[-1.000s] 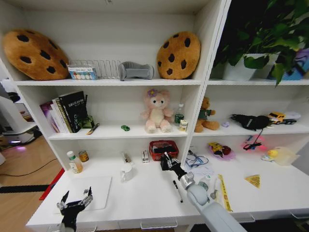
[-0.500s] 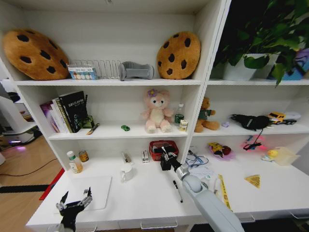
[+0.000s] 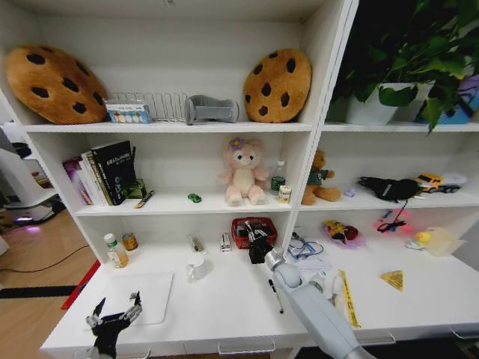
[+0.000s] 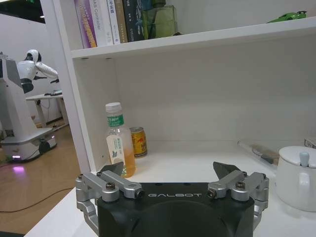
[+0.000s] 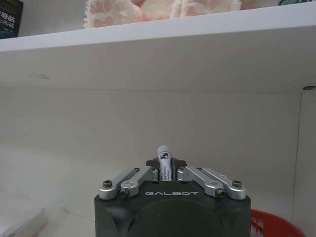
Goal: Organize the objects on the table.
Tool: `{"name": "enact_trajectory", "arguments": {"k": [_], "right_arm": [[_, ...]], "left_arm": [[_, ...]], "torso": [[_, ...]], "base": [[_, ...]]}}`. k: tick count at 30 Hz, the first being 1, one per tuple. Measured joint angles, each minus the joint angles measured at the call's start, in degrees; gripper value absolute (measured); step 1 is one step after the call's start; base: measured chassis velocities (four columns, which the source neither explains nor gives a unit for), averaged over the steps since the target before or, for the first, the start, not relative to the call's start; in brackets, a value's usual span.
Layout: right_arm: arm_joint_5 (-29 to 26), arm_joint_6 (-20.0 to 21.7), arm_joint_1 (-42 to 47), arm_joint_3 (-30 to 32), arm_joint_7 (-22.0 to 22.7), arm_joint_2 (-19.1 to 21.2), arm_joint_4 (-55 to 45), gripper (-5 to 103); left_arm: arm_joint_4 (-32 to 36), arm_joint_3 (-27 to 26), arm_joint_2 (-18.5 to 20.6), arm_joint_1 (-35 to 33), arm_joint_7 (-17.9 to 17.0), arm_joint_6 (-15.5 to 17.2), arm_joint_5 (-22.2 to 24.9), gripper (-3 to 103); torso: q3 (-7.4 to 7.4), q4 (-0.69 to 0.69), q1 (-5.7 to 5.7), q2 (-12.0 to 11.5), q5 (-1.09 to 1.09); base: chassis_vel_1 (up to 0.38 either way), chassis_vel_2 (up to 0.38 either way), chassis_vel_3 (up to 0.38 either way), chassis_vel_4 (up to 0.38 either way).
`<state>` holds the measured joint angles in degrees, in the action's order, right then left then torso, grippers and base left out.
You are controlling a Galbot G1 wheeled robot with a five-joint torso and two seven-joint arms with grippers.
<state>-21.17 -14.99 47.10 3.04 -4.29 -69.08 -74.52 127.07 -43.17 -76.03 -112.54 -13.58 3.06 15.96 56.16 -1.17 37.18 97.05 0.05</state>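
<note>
My right gripper (image 3: 257,245) is up beside the red basket (image 3: 253,224) at the back of the white table (image 3: 224,308). It is shut on a small white tube with a printed label (image 5: 163,150), which sticks out between the jaws of the right gripper (image 5: 165,162). A black pen (image 3: 275,295) lies on the table under that arm. The slim laptop (image 3: 141,298) lies flat at the front left. My left gripper (image 3: 114,320) hangs open over the front edge, beside the laptop; the left gripper (image 4: 168,174) holds nothing. A tiny green toy car (image 3: 194,197) sits on the middle shelf.
A white mug (image 3: 197,265), a juice bottle (image 3: 114,251) and a can (image 3: 129,241) stand at the back left of the table. Cables, papers and a yellow strip (image 3: 346,298) lie to the right. Shelves with books and plush toys rise behind.
My right gripper has moved away from me and slightly up with the tube, closer to the red basket. The left arm has not moved.
</note>
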Motion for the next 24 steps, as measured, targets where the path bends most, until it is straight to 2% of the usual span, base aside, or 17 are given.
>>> {"name": "enact_trajectory", "arguments": {"k": [24], "right_arm": [[0.82,-1.69,-2.68,-0.13,0.69,-2.11,5.47,13]], "left_arm": [[-0.40,0.02,0.15,0.02,0.00,0.27,0.32,99]], "torso": [[0.00,0.01,0.00,0.00,0.00]], "base": [[0.000,0.000,0.000,0.000]]}}
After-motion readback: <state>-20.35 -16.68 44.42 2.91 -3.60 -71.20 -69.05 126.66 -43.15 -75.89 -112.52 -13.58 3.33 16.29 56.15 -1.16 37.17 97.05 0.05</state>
